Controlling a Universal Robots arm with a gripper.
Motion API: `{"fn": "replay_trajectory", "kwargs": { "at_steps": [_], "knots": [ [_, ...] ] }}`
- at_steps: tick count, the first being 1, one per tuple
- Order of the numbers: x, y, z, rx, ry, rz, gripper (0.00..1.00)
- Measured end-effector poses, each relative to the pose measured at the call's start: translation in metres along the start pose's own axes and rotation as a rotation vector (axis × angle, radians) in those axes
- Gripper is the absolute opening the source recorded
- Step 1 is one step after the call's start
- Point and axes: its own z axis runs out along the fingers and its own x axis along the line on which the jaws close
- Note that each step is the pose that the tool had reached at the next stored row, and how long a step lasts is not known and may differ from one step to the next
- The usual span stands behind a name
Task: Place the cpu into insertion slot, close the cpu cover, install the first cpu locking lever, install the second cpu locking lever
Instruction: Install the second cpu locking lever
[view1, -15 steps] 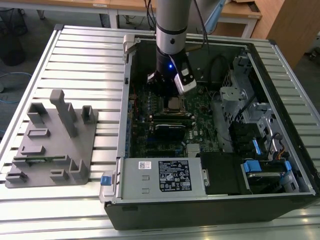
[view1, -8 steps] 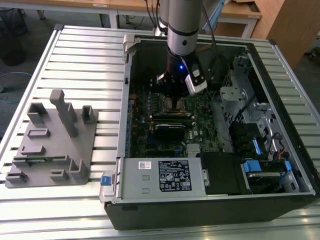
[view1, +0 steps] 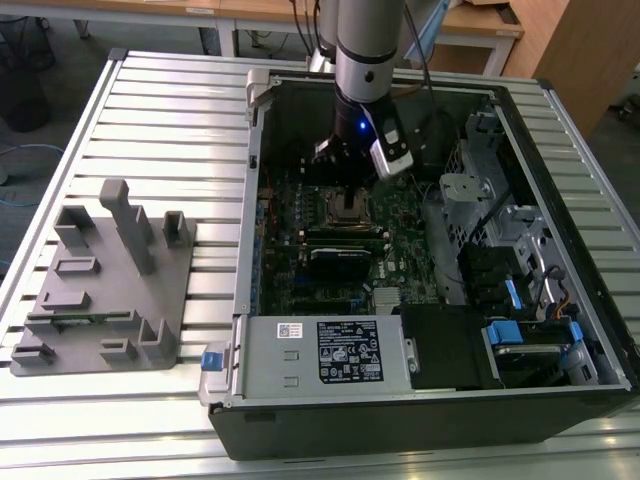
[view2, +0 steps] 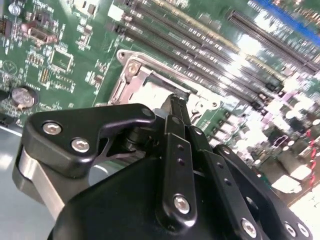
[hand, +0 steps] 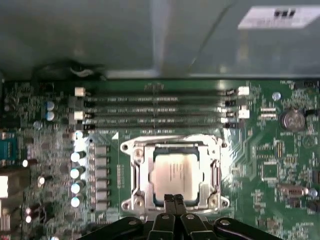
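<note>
First wrist view: the cpu (hand: 176, 174) lies flat in the insertion slot (hand: 138, 176), framed by the cpu cover (hand: 212, 172).
Claw: the claw (hand: 174, 200) has its fingertips pressed together, holding nothing, at the cpu's edge.
Arm: in the exterior view it reaches straight down into the open computer case (view1: 560, 330) on the slatted counter (view1: 170, 110).
Memory slots: long black memory slots (hand: 160, 107) lie beside the socket.
</note>
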Motion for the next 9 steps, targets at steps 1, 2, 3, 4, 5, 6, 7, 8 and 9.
{"fn": "replay_trajectory", "kwargs": {
  "at_steps": [1,2,3,4,5,6,7,8,9],
  "knots": [
    [-0.0010,0.0015,0.0003,0.0000,0.0000,0.000,0.11],
    [-0.0015,0.0032,0.0006,0.0000,-0.0001,0.000,0.11],
    [-0.0017,0.0048,0.0008,0.0000,-0.0001,0.000,0.11],
    [-0.0018,0.0063,0.0010,-0.0001,-0.0001,0.000,0.11],
    [-0.0019,0.0077,0.0011,0.0000,-0.0001,0.000,0.11],
    [-0.0020,0.0087,0.0012,-0.0001,0.0000,0.000,0.11],
    [-0.0021,0.0088,0.0011,0.0001,0.0000,0.000,0.11],
    [-0.0021,0.0088,0.0011,-0.0001,-0.0001,0.000,0.11],
    [-0.0020,0.0089,0.0012,-0.0001,-0.0001,0.000,0.11]
  ]
}}
